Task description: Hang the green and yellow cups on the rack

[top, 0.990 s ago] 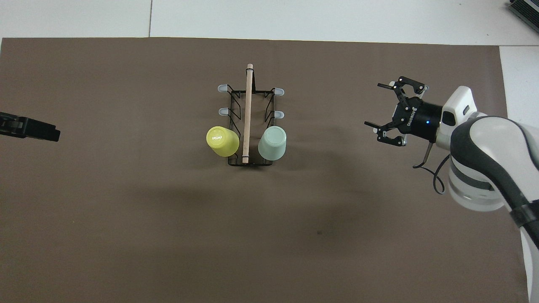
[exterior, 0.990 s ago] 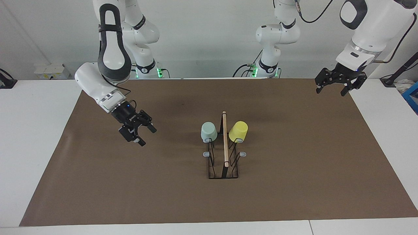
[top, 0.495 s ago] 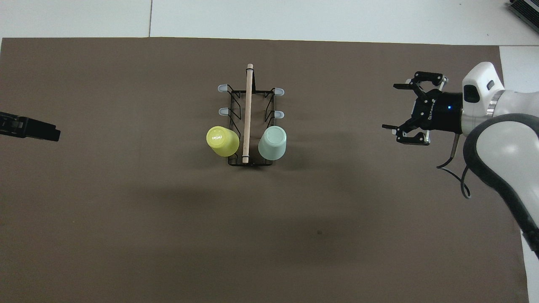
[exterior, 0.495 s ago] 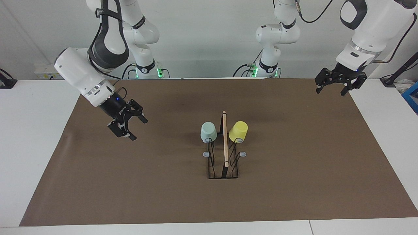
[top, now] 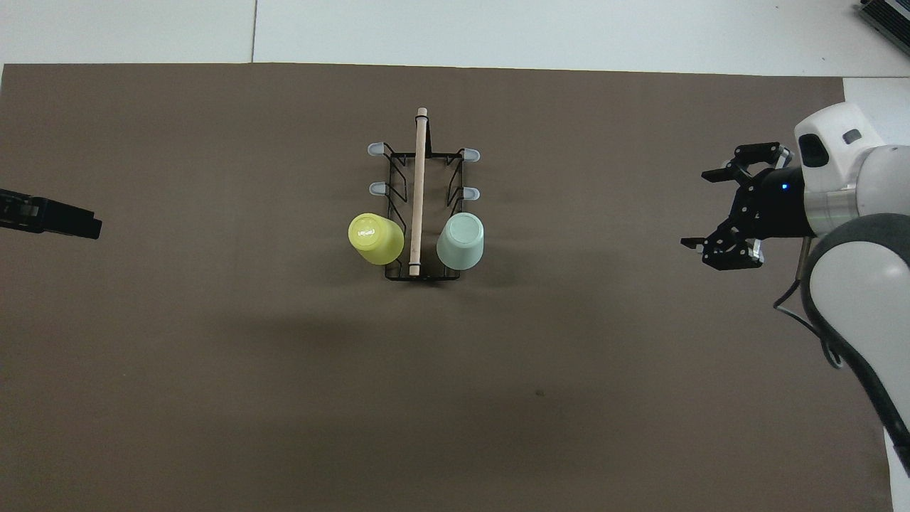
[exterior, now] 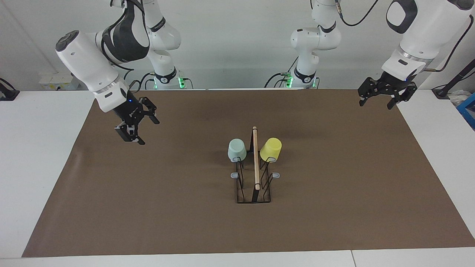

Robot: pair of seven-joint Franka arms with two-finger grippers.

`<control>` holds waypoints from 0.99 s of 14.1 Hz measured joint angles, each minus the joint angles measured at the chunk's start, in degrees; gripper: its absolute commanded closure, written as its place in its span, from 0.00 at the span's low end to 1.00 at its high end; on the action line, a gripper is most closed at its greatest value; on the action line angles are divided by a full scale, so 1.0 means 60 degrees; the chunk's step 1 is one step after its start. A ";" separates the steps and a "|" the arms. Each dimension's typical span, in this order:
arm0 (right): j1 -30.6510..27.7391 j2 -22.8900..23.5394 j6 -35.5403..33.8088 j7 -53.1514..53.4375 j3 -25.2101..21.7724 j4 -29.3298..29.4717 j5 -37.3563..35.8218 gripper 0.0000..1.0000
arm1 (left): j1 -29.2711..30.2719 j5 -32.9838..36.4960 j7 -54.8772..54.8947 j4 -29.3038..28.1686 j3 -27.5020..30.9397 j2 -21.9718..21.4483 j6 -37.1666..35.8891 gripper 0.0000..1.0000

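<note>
The black wire rack (exterior: 255, 163) (top: 419, 192) with a wooden rod on top stands mid-table. A mint green cup (exterior: 236, 149) (top: 460, 240) hangs upside down on its prong nearest the robots, on the right arm's side. A yellow cup (exterior: 271, 149) (top: 375, 238) hangs the same way on the left arm's side. My right gripper (exterior: 149, 132) (top: 694, 208) is open and empty, up over the mat well away from the rack, toward the right arm's end. My left gripper (exterior: 375, 105) (top: 85, 224) waits open and empty over the mat near the left arm's end.
A brown mat (exterior: 334, 185) covers most of the white table (exterior: 37, 167). Bare grey-tipped prongs (exterior: 234, 175) stick out of the rack farther from the robots than the cups. A blue object (exterior: 468, 107) sits at the table's edge past the left gripper.
My right gripper has risen and drawn away from the rack toward the right arm's end of the table, staying open. Left arm, cups and rack have not moved.
</note>
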 measured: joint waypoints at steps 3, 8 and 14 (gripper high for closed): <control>0.0004 -0.0004 -0.0661 0.1938 0.0017 0.0282 -0.0614 0.00 | 0.0000 0.0000 0.0000 0.0000 0.0000 0.0000 0.0000 0.00; 0.0034 -0.0009 -0.1107 0.4519 0.0092 0.0337 -0.1194 0.00 | 0.0000 0.0000 0.0000 0.0000 0.0000 0.0000 0.0000 0.00; -0.0002 -0.0093 -0.2069 0.7866 0.0040 0.0414 -0.1236 0.00 | -0.0015 0.0000 0.0000 0.0000 -0.0020 0.0000 0.0000 0.00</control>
